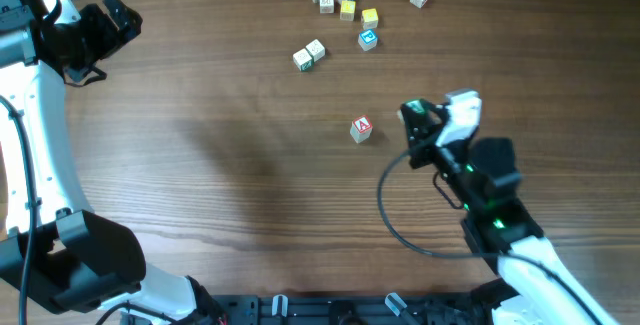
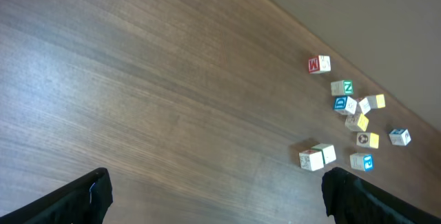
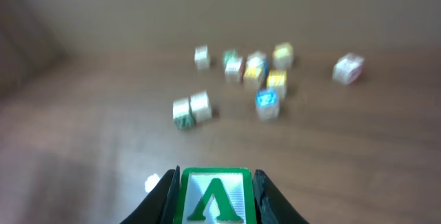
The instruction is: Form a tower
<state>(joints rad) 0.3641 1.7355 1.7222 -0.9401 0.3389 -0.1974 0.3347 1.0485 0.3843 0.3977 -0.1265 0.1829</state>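
A green-A cube [image 3: 215, 198] is being pinched between the two fingers of the right gripper [image 3: 213, 200]. In the right wrist view the jaws are being pressed against the cube's left and right sides, with the lettered face turned toward the camera. In the overhead view this gripper is being held above the right half of the wooden table [image 1: 200, 165]. The tower [image 1: 361, 129] is being shown on the tabletop just to the gripper's left, near it but apart from it, with neither finger touching it. The tower is being viewed from almost straight above and is topped by a face with a red A. How many cubes are stacked in it cannot be told. Farther back, toward the far edge of the table, loose cubes [image 1: 347, 7] with green, yellow and blue faces are being shown scattered in a cluster. A pair of cubes [image 1: 303, 60] is lying side by side in front of that cluster, well apart from the tower. The left gripper [image 2: 217, 203] is being held at the far left corner of the table with its dark fingers [image 2: 83, 196] spread wide and nothing between them. It is well apart from both the tower and the loose cubes, which are being caught in its wrist camera near the table's edge.
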